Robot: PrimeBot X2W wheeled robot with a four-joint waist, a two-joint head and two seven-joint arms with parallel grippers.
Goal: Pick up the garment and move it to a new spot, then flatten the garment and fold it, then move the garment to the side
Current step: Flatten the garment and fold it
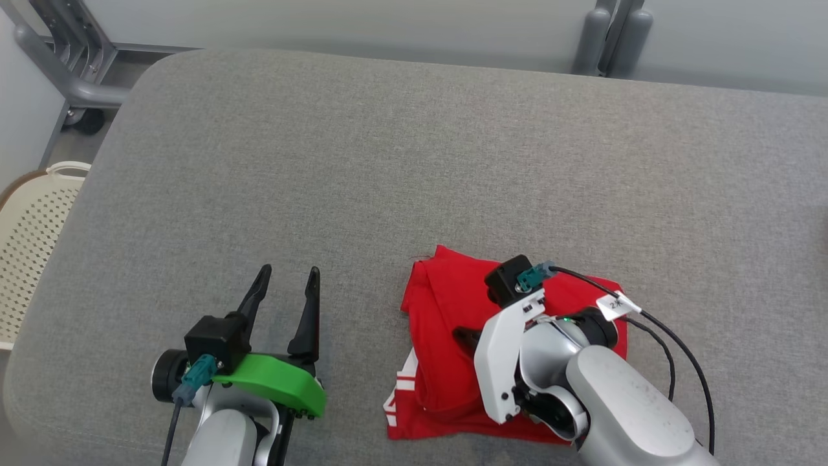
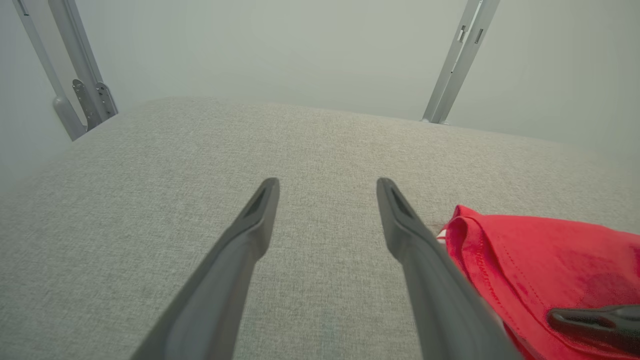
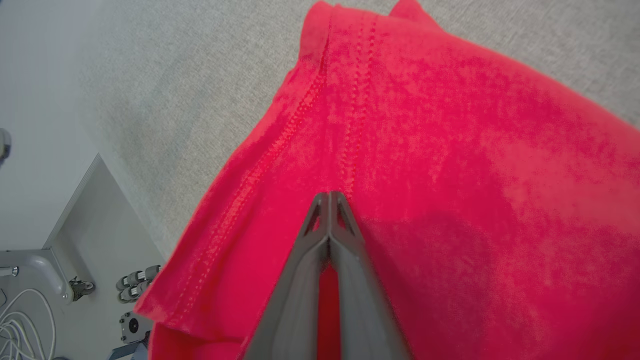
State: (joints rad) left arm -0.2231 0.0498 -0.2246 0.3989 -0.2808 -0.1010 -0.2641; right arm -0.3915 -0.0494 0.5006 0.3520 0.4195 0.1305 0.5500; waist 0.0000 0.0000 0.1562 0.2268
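Note:
The red garment (image 1: 446,291) lies folded into a compact bundle with white stripes at its near left corner, on the grey fabric table (image 1: 388,162) near the front, right of centre. My right gripper (image 1: 460,334) is shut, its fingers pressed together and lying low across the garment (image 3: 450,150); in the right wrist view the closed gripper (image 3: 327,196) shows no fabric between its fingers. My left gripper (image 1: 289,270) stands open over bare table to the left of the garment (image 2: 540,250). Nothing sits between the spread left gripper (image 2: 327,182) fingers.
A cream perforated basket (image 1: 32,239) stands beside the table's left edge. A grey metal frame with a caster (image 1: 71,71) is at the back left, and grey posts (image 1: 614,39) at the back right. A black cable (image 1: 679,349) loops off my right wrist.

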